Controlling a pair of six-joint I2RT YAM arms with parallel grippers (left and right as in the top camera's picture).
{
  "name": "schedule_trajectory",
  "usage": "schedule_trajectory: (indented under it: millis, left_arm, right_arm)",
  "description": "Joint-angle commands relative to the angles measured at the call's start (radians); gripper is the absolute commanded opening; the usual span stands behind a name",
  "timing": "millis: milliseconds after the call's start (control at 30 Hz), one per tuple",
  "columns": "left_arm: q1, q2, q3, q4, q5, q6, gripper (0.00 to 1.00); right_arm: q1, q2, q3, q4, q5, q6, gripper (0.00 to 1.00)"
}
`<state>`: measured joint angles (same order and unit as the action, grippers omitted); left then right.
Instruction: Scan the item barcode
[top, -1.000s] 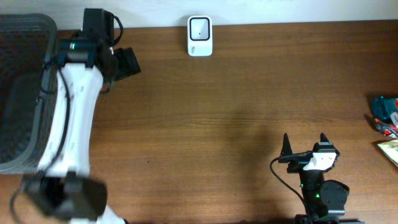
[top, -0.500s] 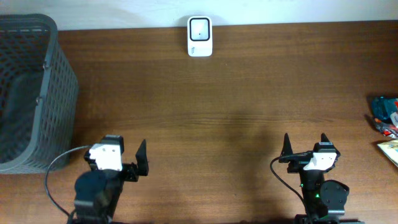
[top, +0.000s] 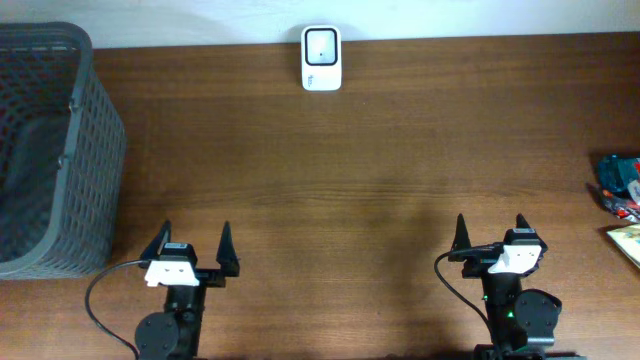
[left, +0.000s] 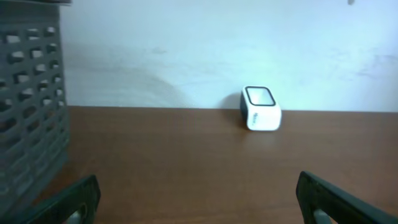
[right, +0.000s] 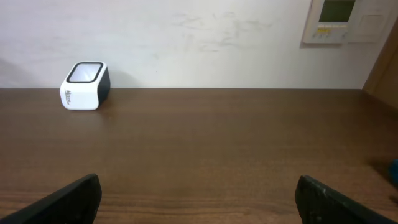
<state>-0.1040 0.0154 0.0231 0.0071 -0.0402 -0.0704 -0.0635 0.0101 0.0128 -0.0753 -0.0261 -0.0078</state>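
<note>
Left fingers (top: 227, 255) have been pulled back from beside the basket (top: 108, 160) to the near worktop (top: 350, 200) edge. They are spread wide and empty. Right fingers (top: 461, 238) are unchanged, wide, empty. Blue item (top: 618, 180) is cropped at the right edge; print is unreadable and its axis cannot be told. Scanner (top: 321, 57) is set at the far edge, long axis near-far, window up.

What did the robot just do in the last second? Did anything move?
The left hand swung back from beside the basket to the near side, open and empty. Nothing was picked up. The right hand, scanner and packets stayed put.
</note>
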Motion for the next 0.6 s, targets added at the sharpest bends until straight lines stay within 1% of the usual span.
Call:
schedule_trajectory:
  millis: [0, 100, 267, 333, 400, 567]
  left_arm:
    - [0.039, -0.011, -0.015, 0.003, -0.005, 0.016, 0.99]
    - [0.066, -0.011, -0.015, -0.088, -0.002, 0.016, 0.99]
    - [0.066, -0.011, -0.015, -0.089, 0.0, 0.016, 0.99]
    - [0.066, -0.011, -0.014, -0.092, 0.023, 0.078, 0.99]
    - [0.066, -0.011, -0.014, -0.092, 0.022, 0.113, 0.99]
    - [0.066, -0.011, -0.014, -0.092, 0.023, 0.113, 0.99]
  right_arm:
    - [0.004, -0.006, -0.007, -0.004, 0.005, -0.007, 0.98]
    - [0.004, -0.006, -0.007, -0.004, 0.005, -0.007, 0.98]
    - [0.004, -0.006, -0.007, -0.004, 0.005, -0.007, 0.98]
    - [0.004, -0.006, -0.007, -0.004, 0.005, -0.007, 0.99]
    - [0.004, -0.006, -0.007, -0.004, 0.005, -0.007, 0.99]
    - [0.004, -0.006, -0.007, -0.004, 0.005, -0.007, 0.99]
